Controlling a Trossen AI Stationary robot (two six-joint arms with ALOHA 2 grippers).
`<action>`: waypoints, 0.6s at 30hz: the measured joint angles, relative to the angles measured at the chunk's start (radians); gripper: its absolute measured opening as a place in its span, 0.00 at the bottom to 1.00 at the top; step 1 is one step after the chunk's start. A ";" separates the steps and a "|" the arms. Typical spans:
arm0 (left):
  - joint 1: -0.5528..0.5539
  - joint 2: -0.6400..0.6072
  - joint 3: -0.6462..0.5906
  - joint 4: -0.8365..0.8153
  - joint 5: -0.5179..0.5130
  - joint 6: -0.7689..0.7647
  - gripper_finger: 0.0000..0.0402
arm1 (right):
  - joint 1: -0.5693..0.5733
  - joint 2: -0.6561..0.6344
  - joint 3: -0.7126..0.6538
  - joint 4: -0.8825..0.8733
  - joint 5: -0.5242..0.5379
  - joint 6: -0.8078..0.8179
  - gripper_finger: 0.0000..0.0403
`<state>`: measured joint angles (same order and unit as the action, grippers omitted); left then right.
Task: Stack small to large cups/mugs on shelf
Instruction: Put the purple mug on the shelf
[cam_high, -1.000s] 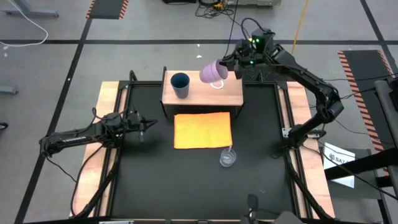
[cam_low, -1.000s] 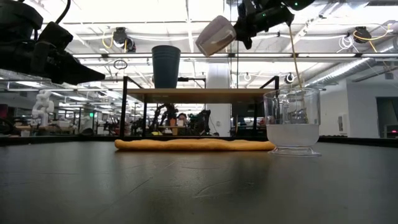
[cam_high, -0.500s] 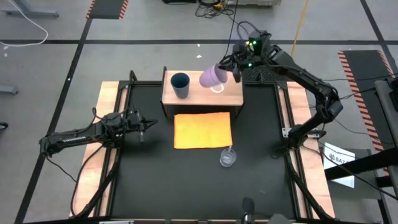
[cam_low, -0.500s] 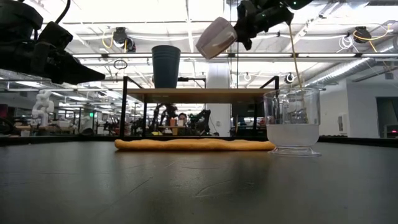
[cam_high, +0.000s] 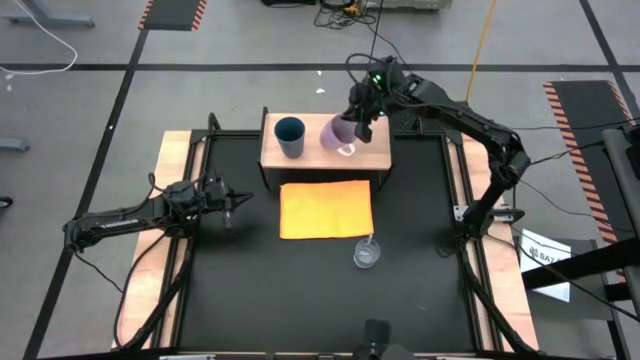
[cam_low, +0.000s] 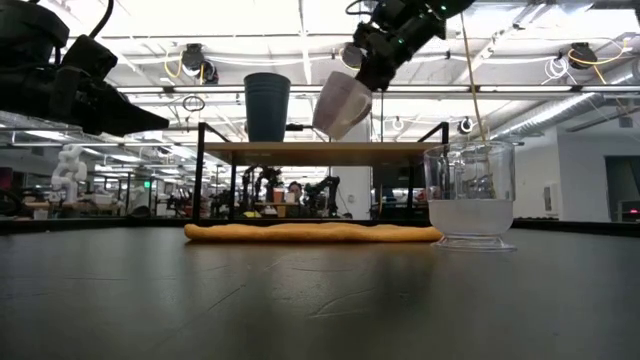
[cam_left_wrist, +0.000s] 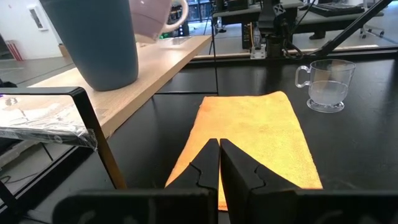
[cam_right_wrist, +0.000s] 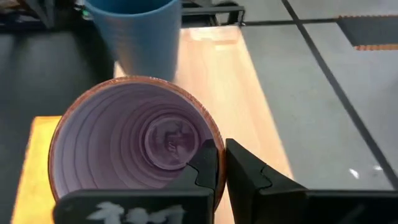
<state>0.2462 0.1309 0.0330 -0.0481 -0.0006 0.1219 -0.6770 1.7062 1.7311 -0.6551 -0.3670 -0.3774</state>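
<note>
**Lilac mug lowered over the shelf**

High view: the right gripper, clamped on the lilac mug, had lowered it from higher up over the shelf's back edge to above the board, just beside the blue tumbler.

Low view: the mug hung tilted, lower than before, not yet set down.

Left wrist view: the left gripper, pinched shut and empty, waited beside the shelf.

Right wrist view: the fingers gripped the mug's rim; placing looked imminent.

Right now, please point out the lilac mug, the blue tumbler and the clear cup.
lilac mug (cam_high: 339, 133), high view, on its side wall.
blue tumbler (cam_low: 266, 105), low view, on its outer wall.
clear cup (cam_low: 470, 200), low view, on its front wall.
</note>
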 joint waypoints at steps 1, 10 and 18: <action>0.000 0.000 0.000 0.000 0.000 0.000 0.04 | 0.006 0.017 0.035 -0.026 0.006 -0.004 0.02; 0.000 0.000 0.000 0.000 0.000 0.000 0.04 | 0.039 0.143 0.361 -0.310 0.084 -0.033 0.02; 0.000 0.000 0.000 0.000 0.000 0.001 0.04 | 0.051 0.204 0.444 -0.428 0.107 -0.003 0.02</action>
<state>0.2462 0.1307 0.0327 -0.0483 -0.0009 0.1230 -0.6264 1.9104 2.1754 -1.0829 -0.2604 -0.3806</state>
